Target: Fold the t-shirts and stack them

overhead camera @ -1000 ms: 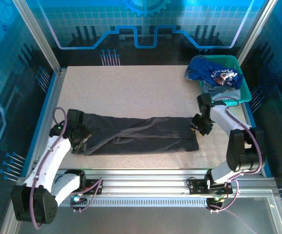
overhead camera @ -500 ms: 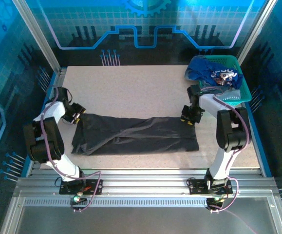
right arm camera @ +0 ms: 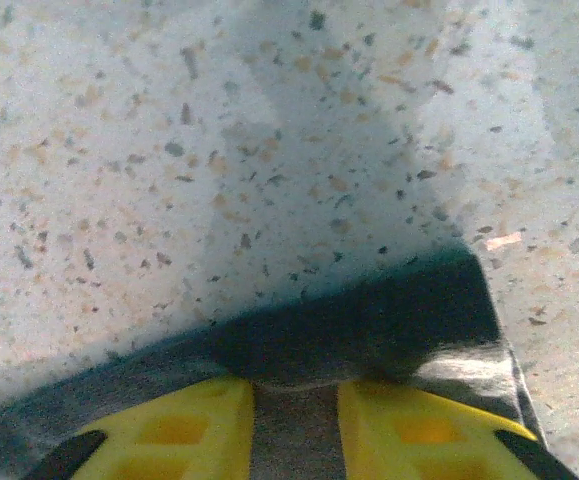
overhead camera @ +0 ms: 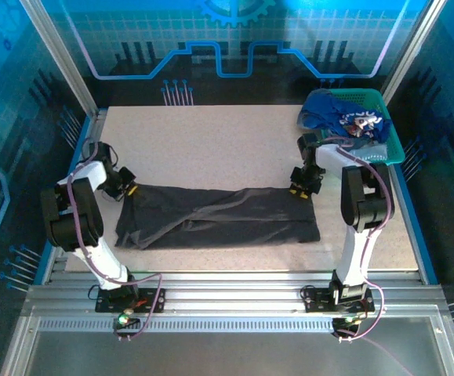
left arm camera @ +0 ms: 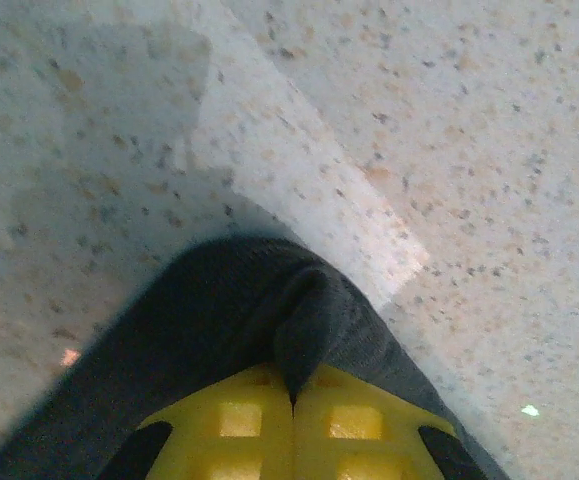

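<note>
- Left gripper [left arm camera: 291,388] is clamped tight, and I've got the grey shirt [overhead camera: 219,215] pinched by its far-left corner.
- Right gripper [right arm camera: 295,390] stands narrow, over the far-right corner, not yet gripping it.
- The shirt lies in a long band across the table [overhead camera: 211,141].
- Blue shirt [overhead camera: 327,110] sits heaped in the basket [overhead camera: 394,149], far right.
</note>
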### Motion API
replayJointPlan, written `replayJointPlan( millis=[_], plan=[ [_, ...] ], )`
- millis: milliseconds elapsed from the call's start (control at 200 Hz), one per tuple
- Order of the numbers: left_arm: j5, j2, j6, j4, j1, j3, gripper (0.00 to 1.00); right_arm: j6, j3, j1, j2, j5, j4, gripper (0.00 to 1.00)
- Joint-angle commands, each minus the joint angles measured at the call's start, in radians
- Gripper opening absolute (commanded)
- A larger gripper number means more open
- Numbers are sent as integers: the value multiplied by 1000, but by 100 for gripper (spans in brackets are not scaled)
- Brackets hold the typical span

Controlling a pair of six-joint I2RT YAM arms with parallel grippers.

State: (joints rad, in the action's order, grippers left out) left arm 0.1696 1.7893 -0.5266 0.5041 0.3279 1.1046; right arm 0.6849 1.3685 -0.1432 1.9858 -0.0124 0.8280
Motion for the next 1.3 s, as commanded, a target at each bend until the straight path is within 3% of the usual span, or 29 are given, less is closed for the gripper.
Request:
replayJointPlan(
  millis=[0, 310, 465, 610, 650, 735, 870, 990, 1050, 1175, 1296],
  plan=[
    [-65, 43, 30, 45, 44, 62, 0, 24, 34, -1, 60, -83, 74, 22],
    [16, 140, 46, 88, 98, 187, 0, -20, 47, -5, 48, -96, 47, 21],
    [46, 139, 41, 104, 97, 206, 0, -60, 99, -43, 41, -123, 58, 30],
    [6, 35, 12, 125, 89, 189, 41, -46, 125, -67, -31, -166, 89, 39],
    [-21, -6, 6, 139, 78, 181, 48, -38, 123, -75, -59, -169, 90, 41],
    [-83, -107, -23, 167, 34, 147, 52, -22, 104, -110, -115, -166, 86, 43],
    [-133, -243, -101, 203, -78, 54, 52, 4, 58, -182, -152, -88, 46, 44],
    [-34, -266, -212, 190, -176, -31, 47, 21, 10, -221, -120, 27, -36, 43],
    [-46, -243, -265, 266, -211, -30, 46, 27, 17, -231, -94, 47, -40, 42],
    [-58, -261, -436, 282, -231, -107, 37, 3, 51, -244, -78, 62, -40, 42],
    [-34, -288, -610, 200, -235, -173, 37, -26, 72, -254, -76, 108, -44, 43]
  ],
)
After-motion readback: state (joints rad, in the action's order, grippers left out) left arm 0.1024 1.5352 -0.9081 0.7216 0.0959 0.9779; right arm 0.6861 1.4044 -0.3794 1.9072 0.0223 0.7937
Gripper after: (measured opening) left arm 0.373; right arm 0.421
